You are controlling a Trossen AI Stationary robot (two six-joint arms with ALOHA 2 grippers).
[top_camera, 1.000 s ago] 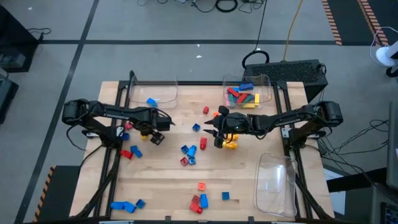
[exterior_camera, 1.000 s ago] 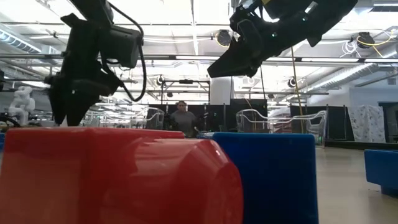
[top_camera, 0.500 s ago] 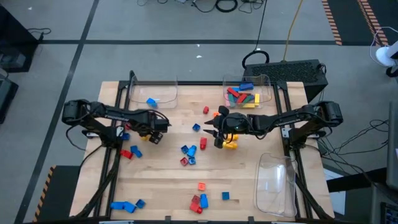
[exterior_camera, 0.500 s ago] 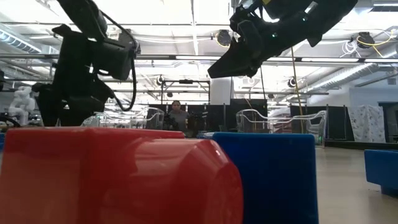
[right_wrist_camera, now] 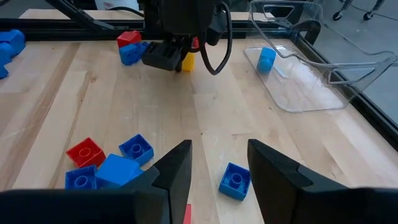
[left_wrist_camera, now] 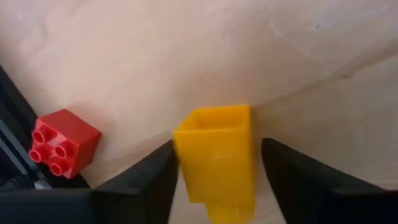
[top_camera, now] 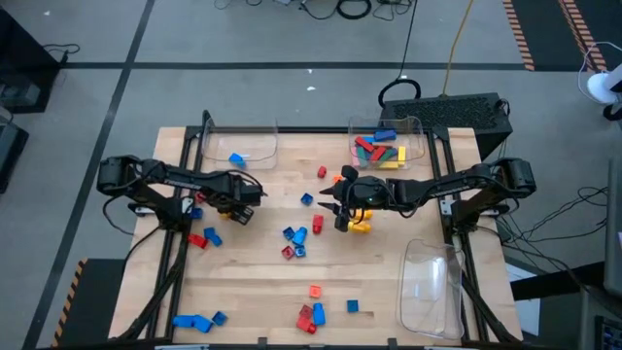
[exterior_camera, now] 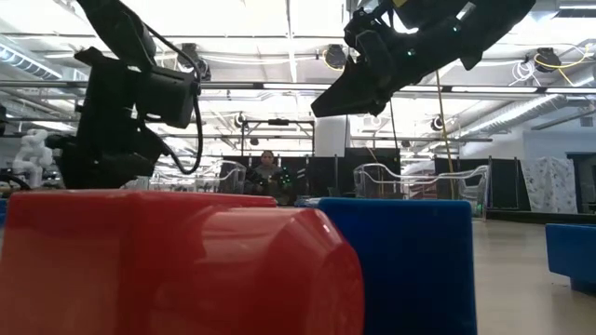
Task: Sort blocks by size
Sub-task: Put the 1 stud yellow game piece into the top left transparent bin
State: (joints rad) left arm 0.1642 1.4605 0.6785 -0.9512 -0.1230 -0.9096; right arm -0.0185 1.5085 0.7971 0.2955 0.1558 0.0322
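Observation:
Coloured blocks lie scattered on the wooden table [top_camera: 262, 282]. My left gripper [top_camera: 233, 209] is open and low over the table's left part. Its fingers stand on either side of a small yellow block [left_wrist_camera: 214, 158], which rests on the table. A red block [left_wrist_camera: 62, 143] lies beside it. My right gripper [top_camera: 337, 207] is open and empty above the table's middle, and also shows in its wrist view [right_wrist_camera: 217, 165]. A blue block [right_wrist_camera: 235, 180] lies on the table beyond its fingers. My left gripper comes at the yellow block from above, with the block between its open fingers. A gap shows between one finger [left_wrist_camera: 292, 177] and the block. Whether the other finger [left_wrist_camera: 155, 180] touches the block's side [left_wrist_camera: 180, 155] I cannot tell.
A clear tray [top_camera: 238, 146] at the far left holds one blue block [top_camera: 236, 158]. A clear tray [top_camera: 389, 141] at the far right holds several longer blocks. A third clear tray [top_camera: 432, 287] lies at the near right. More blocks lie in the middle [top_camera: 294, 238] and near the front edge [top_camera: 311, 313].
My left gripper has gone down toward the table and a little toward its left edge, over the yellow block.

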